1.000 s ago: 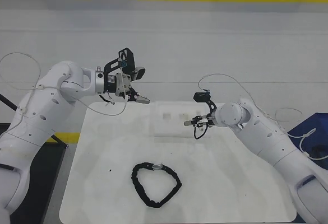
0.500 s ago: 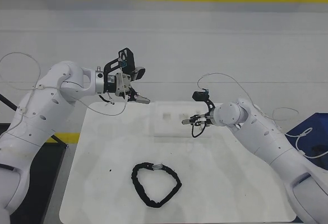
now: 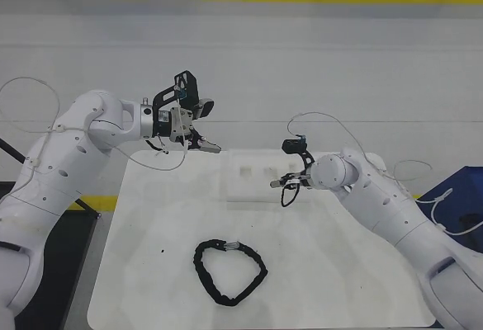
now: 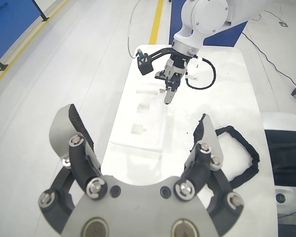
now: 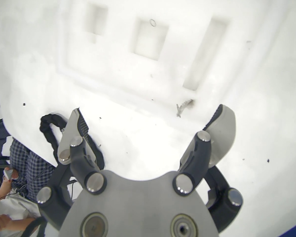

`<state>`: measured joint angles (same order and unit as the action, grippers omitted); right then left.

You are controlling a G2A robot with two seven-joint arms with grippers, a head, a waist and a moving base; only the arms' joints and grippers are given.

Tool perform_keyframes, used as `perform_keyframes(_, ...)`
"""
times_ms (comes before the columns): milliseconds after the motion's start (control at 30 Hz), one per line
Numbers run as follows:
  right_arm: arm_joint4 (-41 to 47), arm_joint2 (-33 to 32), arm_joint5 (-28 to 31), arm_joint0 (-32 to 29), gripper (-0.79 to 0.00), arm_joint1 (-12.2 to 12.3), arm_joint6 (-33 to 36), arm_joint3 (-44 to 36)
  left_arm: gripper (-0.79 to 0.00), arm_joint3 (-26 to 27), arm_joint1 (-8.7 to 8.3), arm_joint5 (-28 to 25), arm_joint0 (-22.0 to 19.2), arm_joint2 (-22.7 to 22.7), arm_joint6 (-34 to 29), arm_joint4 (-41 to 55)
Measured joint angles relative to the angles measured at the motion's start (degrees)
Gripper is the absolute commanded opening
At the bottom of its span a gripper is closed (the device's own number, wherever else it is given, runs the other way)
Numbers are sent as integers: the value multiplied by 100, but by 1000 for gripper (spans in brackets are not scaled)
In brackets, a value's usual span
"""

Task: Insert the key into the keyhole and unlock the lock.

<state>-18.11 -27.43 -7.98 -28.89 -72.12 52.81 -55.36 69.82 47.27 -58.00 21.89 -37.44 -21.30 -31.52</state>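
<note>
A white surface carries a white foam tray at its 12 o'clock side and a black fabric-sleeved chain lock nearer its 6 o'clock edge, well apart from the tray. The lock lies flat as a closed loop, with its silvery lock body at the loop's 12 o'clock point. The tray has three rectangular recesses cut into its top, and a small wire ring sits at the rim of the middle one. The key, a small toothed metal piece that is blurred here, lies on the tray's outer ledge just beside the end of the long narrow recess. The right jaws hang over the tray's 3 o'clock end, close above the key but apart from it. Their fingers are spread wide with nothing between them. The left jaws are held in the air off the surface's 10 o'clock corner, pointing toward the tray. Their fingers are likewise released and empty. From the left wrist, part of the lock shows beyond one finger.
</note>
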Motion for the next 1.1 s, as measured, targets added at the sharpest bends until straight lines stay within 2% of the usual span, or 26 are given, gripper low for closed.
perform_keyframes(367,-700,240,-1072,-44,0,-222,170,35,0,0,0,0,0,0,0,0)
perform_keyframes(500,-769,252,-1194,-39,0,-315,135,143,0,0,0,0,0,0,0,0)
perform_keyframes(567,-796,252,-1178,-35,-163,-361,114,215,0,0,0,0,0,0,0,0)
perform_keyframes(600,-805,252,-1170,-34,-169,-380,108,246,0,0,0,0,0,0,0,0)
perform_keyframes(667,-819,249,-1150,-29,-243,-428,99,322,0,0,0,0,0,0,0,0)
perform_keyframes(767,-891,270,-1154,-3,-299,-497,121,446,0,0,0,0,0,0,0,0)
perform_keyframes(867,-966,282,-1220,18,-394,-568,112,545,0,0,0,0,0,0,0,0)
perform_keyframes(1100,-1073,266,-1299,50,-443,-704,134,764,0,0,0,0,0,0,0,0)
